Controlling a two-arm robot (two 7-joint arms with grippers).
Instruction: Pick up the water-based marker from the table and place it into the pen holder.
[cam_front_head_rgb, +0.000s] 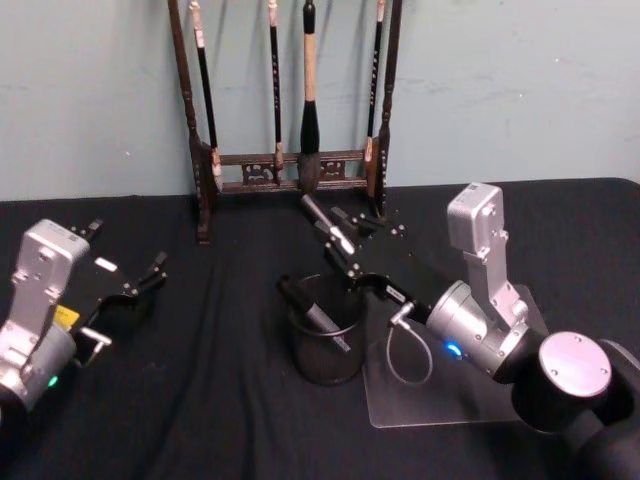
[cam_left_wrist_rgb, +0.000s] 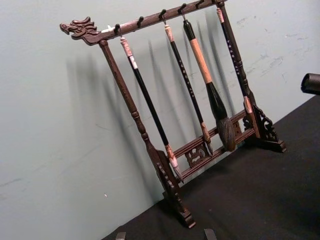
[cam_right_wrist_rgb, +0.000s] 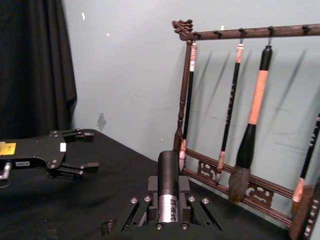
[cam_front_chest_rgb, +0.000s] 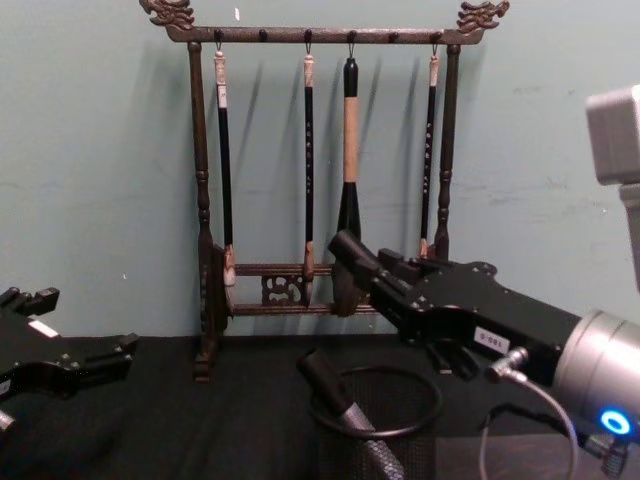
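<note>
**A:** Start on the left; what is that arm doing?

**B:** The left gripper (cam_right_wrist_rgb: 95, 149) is parked low over the black cloth (cam_front_head_rgb: 200, 400); its fingers are spread, with nothing between them.

**A:** And the middle?

**B:** The pen holder (cam_front_head_rgb: 318, 362) stands upright on the cloth in front of the brush rack (cam_front_chest_rgb: 200, 200); one dark pen (cam_front_head_rgb: 318, 315) leans inside it.

**A:** Where is the marker?

**B:** Off the table; the right gripper (cam_front_head_rgb: 345, 250) is pinched on the water-based marker (cam_right_wrist_rgb: 168, 175) at about mid-barrel. The marker's black end sticks out and tilts up toward the rack; it hangs above the holder, near the far rim, and I'd judge it is not yet lined up with the mouth.

**A:** How will it handle?

**B:** Light and stiff, I'd say; the smooth round barrel could swivel or slide in a pinch, so the mid-barrel hold needs care. The mesh cup looks light too and might tip if knocked; the leaning pen narrows the opening.

**A:** Surface and room?

**B:** Black cloth all across; a clear plastic sheet (cam_front_head_rgb: 440, 405) lies flat to the right of the holder, under the right arm. There is a pale wall (cam_front_chest_rgb: 100, 150) behind the rack, and a dark curtain (cam_right_wrist_rgb: 35, 65) beyond the left gripper.
</note>
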